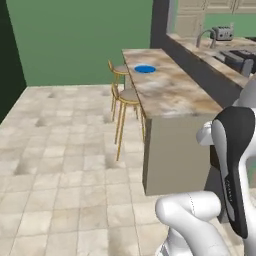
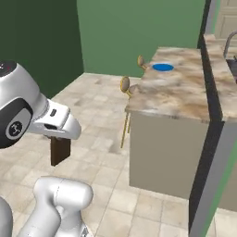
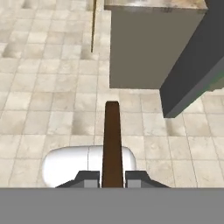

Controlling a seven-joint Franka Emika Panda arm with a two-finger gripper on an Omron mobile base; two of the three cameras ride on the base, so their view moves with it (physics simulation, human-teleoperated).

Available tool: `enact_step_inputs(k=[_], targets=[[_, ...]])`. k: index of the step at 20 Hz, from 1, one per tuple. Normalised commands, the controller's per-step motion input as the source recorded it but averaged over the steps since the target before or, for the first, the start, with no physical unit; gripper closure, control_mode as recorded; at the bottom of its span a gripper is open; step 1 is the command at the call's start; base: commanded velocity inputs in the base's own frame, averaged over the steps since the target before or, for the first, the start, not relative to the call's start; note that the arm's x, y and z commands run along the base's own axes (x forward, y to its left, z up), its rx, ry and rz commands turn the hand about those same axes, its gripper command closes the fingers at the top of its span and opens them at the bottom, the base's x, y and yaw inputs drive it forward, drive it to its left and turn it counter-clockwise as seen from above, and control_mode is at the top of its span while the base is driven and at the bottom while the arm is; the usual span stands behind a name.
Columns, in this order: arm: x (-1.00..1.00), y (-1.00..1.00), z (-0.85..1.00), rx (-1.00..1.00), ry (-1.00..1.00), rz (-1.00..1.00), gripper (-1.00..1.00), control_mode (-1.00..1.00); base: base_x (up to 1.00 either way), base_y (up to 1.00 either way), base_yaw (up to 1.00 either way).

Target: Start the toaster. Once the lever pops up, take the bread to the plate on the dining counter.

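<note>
A: In the left base view, what is asked of the carrying step?

B: The plate (image 1: 145, 69) is seen lying flat near the far end of the dining counter (image 1: 175, 92), with two stools (image 1: 125, 97) drawn up along its edge. The toaster (image 1: 223, 33) is left well behind on the back worktop. A long approach along the counter is judged to be needed, with the stools to be cleared.

A: And from the right base view?

B: The bread (image 2: 60, 150) is seen hanging below the gripper (image 2: 59, 138), high over the tiled floor (image 2: 92, 120) and well apart from the blue plate. It should be lifted above the counter edge before being brought across.

A: How is the tool shown in the hand view?

B: The slice is seen edge-on, clamped between the two fingertips (image 3: 88, 178), which are closed tight against its faces. Nothing else is touched. A steady, level hand is advised, since only the slice's end is pinched.
</note>
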Motion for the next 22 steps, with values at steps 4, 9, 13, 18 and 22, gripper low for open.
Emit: enact_step_inputs(k=[4, 9, 13, 18, 22], targets=[[0.0, 0.0, 0.0, 0.0, 0.0, 0.0, 1.0, 1.0, 0.98, 0.89, -0.62], [0.0, 0.0, 0.0, 0.0, 0.0, 0.0, 1.0, 1.0, 1.0, 0.93, -0.6], [0.0, 0.0, 0.0, 0.0, 0.0, 0.0, 1.0, 1.0, 1.0, 0.89, -0.62], [0.0, 0.0, 0.0, 0.0, 0.0, 0.0, 1.0, 1.0, 0.97, 0.94, -0.62], [0.0, 0.0, 0.0, 0.0, 0.0, 0.0, 1.0, 1.0, 0.83, 1.0, -0.55]])
